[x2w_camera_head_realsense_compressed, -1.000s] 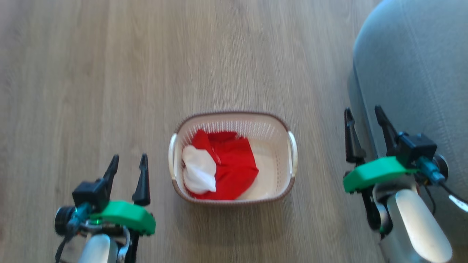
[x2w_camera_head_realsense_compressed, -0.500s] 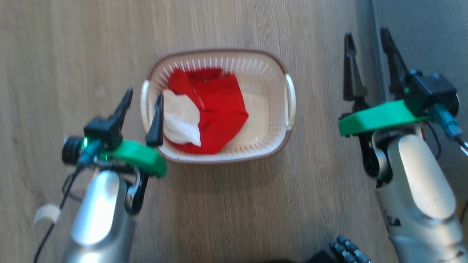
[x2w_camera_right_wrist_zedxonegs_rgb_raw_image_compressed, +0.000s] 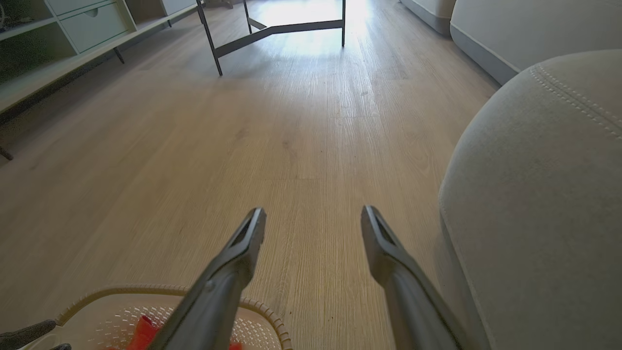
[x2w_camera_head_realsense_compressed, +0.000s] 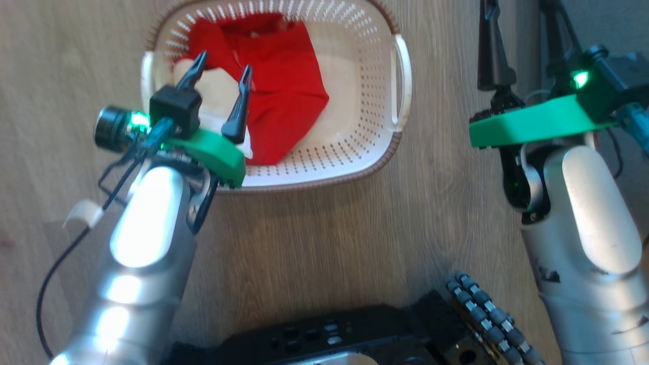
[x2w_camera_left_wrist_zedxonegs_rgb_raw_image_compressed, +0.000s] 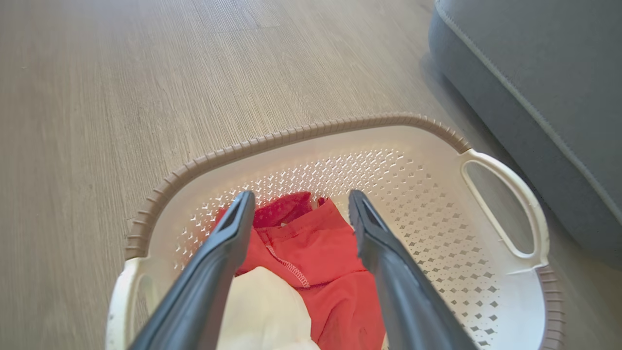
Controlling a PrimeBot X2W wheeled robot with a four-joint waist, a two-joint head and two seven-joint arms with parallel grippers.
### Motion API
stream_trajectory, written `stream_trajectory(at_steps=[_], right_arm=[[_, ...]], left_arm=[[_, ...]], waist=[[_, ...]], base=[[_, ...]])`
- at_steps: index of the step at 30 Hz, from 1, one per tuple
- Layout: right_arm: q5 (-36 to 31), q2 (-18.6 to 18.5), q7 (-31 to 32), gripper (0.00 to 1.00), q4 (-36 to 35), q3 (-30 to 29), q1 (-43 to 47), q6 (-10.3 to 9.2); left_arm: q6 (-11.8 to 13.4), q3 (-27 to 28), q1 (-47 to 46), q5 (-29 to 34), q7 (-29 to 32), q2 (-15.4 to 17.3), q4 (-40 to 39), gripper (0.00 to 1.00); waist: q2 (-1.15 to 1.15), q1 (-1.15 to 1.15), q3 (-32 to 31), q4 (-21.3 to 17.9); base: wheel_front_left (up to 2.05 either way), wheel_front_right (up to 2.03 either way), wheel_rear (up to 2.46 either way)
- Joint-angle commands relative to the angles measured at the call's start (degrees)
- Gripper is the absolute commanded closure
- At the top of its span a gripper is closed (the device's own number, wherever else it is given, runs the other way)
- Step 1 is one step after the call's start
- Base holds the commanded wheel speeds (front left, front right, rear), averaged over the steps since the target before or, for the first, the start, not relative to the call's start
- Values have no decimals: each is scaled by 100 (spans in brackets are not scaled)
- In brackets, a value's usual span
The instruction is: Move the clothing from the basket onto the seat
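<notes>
A: Which hand is nearer the clothing?

B: The left hand (x2w_camera_left_wrist_zedxonegs_rgb_raw_image_compressed: 301, 194), plainly. It hangs over the left end of the small oval cream-white plastic basket (x2w_camera_head_realsense_compressed: 324, 170) with the brown woven-look rim. Its two dark fingers are spread apart with nothing between them.

A: And the clothing itself?

B: All of it is in the basket, bunched toward that left end. The soft bright red garment (x2w_camera_head_realsense_compressed: 284, 76) lies ahead of and below the fingertips. The white cloth piece (x2w_camera_left_wrist_zedxonegs_rgb_raw_image_compressed: 267, 311) sits right beneath them, partly on the red.

A: Where is it meant to go?

B: Onto the large grey upholstered seat (x2w_camera_right_wrist_zedxonegs_rgb_raw_image_compressed: 534, 194), off to the robot's right, past the basket's right handle. The right hand (x2w_camera_right_wrist_zedxonegs_rgb_raw_image_compressed: 313, 211) hovers over the pale wooden floor (x2w_camera_head_realsense_compressed: 329, 228) between basket and seat, its fingers also apart and empty.

A: Anything in the way?

B: Only the basket's own wall and rim, I'd say. The left hand should drop straight down, close on the fabric and lift clear of the rim. Then it should carry the load rightward along the basket's long axis. A trailing fold might snag the rim.
</notes>
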Motion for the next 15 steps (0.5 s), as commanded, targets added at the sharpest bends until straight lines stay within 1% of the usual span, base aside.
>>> stream_trajectory(at_steps=[1, 6, 12, 15], right_arm=[[59, 93, -27, 0, -199, 131, 31, 40], [193, 93, -27, 0, -247, 230, -70, 40], [425, 93, -27, 0, -271, 326, -50, 40], [561, 94, -27, 0, -283, 365, -36, 40]], left_arm=[[-26, 29, -62, 83, -29, 118, 1, 0], [-33, -396, -575, 327, -29, 254, 642, 0], [-36, -1172, -1234, 638, -29, 370, 1444, 0], [-36, -1546, -1579, 754, -29, 378, 1860, 0]], waist=[[0, -1, 321, -129], [0, -1, 558, -311], [0, -1, 726, -578], [0, -1, 819, -726]], base=[[0, 0, 0], [0, 0, 0], [0, 0, 0], [0, 0, 0]])
